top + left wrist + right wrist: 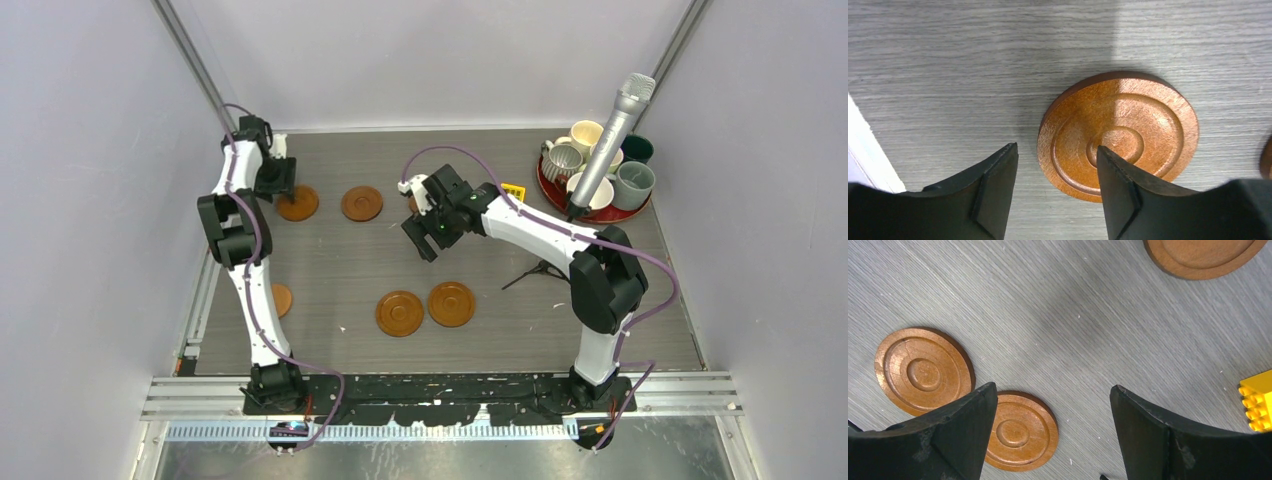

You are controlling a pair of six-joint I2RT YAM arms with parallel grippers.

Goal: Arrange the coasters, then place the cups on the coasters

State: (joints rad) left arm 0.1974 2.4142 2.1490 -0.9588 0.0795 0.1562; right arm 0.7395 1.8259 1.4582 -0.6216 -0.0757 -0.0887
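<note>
Since the cups (634, 183) all stand on the red tray (632, 212) at the far right corner of the table (330, 260), the step in hand looks to be arranging the coasters, with no cup yet set down. The left gripper (1056, 149) hangs low near the far left corner, its jaws spread with part of a coaster between them. This coaster (1120, 132) lies flat there, its near rim under one finger, pinched by nothing. A second coaster (361, 203) sits beside it along the far edge. A third coaster (399, 313) lies just beside a fourth coaster (451, 303) toward the near edge, and a fifth coaster (281, 299) is half hidden behind the left arm. The right gripper (1053, 387) hovers over the table's middle, jaws wide apart and empty.

Next, probably, a loose coaster must be carried to lengthen the far row. That calls for fingertips reaching right down to the surface to catch the thin rim.

Each coaster is round, so it has no long axis and points nowhere; the ringed face is up on all but the one behind the left arm.
</note>
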